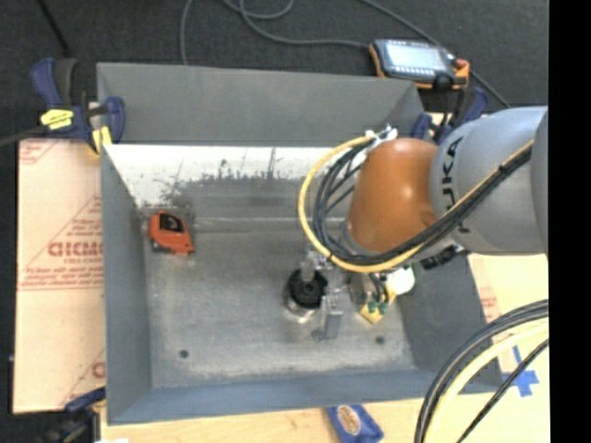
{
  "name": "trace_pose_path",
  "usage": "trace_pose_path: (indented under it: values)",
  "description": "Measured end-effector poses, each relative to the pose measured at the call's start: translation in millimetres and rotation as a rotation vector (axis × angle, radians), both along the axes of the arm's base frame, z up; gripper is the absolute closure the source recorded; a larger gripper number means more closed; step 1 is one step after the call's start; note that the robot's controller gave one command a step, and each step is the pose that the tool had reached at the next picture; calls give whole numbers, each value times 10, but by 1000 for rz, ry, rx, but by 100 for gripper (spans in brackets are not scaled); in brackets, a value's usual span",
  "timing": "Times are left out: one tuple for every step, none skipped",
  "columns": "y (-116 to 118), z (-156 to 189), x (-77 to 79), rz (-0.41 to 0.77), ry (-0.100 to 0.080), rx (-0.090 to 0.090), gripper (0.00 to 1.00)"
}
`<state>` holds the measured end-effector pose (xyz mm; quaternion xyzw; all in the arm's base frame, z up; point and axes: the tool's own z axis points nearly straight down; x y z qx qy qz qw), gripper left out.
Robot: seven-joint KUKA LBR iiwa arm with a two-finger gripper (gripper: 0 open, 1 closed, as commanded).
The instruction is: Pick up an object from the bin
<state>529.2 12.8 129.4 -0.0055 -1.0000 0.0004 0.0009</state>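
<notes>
**While the gripper point(325, 314) sits low, its hold is unproven**

Although the gripper is down near the floor of the bin point(125, 340), right of centre and towards the near wall, I cannot tell whether it is open or closed. A small dark round thing point(304, 289) with a pale, silvery underside lies just beside it on the left, touching it or very nearly so. It is the only loose thing within reach, so I take it as the likely pick, but nothing shows it actually gripped.

To do this step well, the gripper should be centred over the dark round thing rather than beside it. It should close fully before any lift and then rise straight up. A round body could slip sideways out of an off-centre pinch.

An orange, boxy thing point(171, 233), which looks like a tape measure, rests well apart at the left, close under the back wall, and does not interfere. Small yellow-green and white bits point(374, 309) sit just right of the gripper. Whether they belong to the robot or lie loose is unclear.

The main hindrance is to seeing, not moving. The wrist's orange cover point(392, 197) and looped cables point(319, 192) overhang the spot and hide much of it. The bin floor around the gripper is otherwise bare.
</notes>
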Motion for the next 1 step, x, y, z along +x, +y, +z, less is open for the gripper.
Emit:
trace_pose_path:
  values:
    - [38,-539,403,-15,-19,3,100]
